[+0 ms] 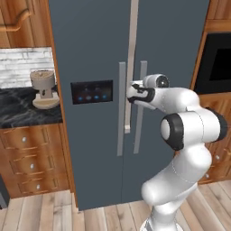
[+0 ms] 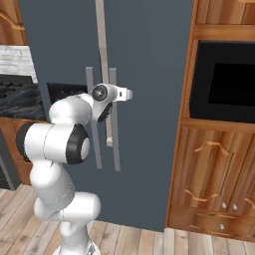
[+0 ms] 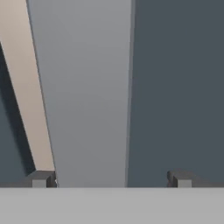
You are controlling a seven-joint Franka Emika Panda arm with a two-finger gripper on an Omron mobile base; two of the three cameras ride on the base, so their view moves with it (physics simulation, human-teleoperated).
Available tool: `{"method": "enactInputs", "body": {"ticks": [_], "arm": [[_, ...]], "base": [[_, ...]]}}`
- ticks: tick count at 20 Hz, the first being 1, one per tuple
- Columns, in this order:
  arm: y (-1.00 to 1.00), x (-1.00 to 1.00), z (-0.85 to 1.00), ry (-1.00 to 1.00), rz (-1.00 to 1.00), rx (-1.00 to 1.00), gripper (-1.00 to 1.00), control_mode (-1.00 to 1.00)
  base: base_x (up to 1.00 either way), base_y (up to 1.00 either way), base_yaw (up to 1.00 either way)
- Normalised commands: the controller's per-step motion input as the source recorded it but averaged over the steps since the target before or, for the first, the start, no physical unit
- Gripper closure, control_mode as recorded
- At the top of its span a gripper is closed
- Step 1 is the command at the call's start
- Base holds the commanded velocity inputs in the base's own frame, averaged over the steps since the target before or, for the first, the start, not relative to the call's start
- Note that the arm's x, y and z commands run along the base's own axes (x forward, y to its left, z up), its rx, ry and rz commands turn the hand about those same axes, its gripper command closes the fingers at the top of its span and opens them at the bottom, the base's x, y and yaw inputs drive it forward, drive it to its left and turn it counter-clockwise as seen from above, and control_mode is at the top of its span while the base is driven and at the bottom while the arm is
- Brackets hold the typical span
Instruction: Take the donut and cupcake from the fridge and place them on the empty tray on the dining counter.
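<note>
At the fridge (image 1: pixel 99 49) front, both slate-grey doors are shut, meeting at a thin vertical seam. Two long grey vertical handles flank that seam; the right-door handle (image 1: pixel 140 106) stands just beside the robot's wrist. A pale tan strip (image 1: pixel 131 58) runs down over the seam from the top and ends below the wrist.

End effector (image 3: pixel 111 179) faces the door at handle height, fingers spread wide. In the hand view a grey handle bar (image 3: pixel 87 96) lies between the two dark fingertips (image 3: pixel 40 179), nearer the left one; contact cannot be told. Nothing is pinched.

Black panel with blue lights (image 1: pixel 91 92) sits on the left door, apart from the arm.

Open room: wooden floor (image 1: pixel 54 212) lies bare in front of the fridge. Left of the fridge, a dark counter (image 1: pixel 22 106) edge meets the fridge side, with a beige coffee machine (image 1: pixel 44 88) on it and wooden drawers below. Right of the fridge, a wooden cabinet (image 2: pixel 214 174) with a black microwave (image 2: pixel 226 82) butts against the fridge edge.
</note>
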Motion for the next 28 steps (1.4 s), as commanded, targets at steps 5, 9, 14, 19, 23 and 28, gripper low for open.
{"method": "enactInputs", "body": {"ticks": [5, 9, 14, 19, 23, 28], "arm": [[-0.09, 0.97, -0.17, -0.03, 0.01, 0.0, -1.0, -1.0], [0.0, 0.82, -0.02, 0.04, 0.0, 0.0, 1.0, -1.0], [-0.1, -0.31, 0.0, 0.22, 0.0, 0.0, 1.0, -1.0], [-0.28, -0.94, 0.0, 0.25, 0.0, 0.0, 1.0, -1.0], [-0.45, -1.0, 0.0, 0.23, 0.0, 0.0, 1.0, -1.0], [-0.55, -0.94, 0.0, 0.22, 0.0, 0.0, 1.0, -1.0]], "base": [[0.0, 0.0, 0.0], [0.0, 0.0, 0.0], [0.0, 0.0, 0.0], [0.0, 0.0, 0.0], [0.0, 0.0, 0.0], [0.0, 0.0, 0.0]]}}
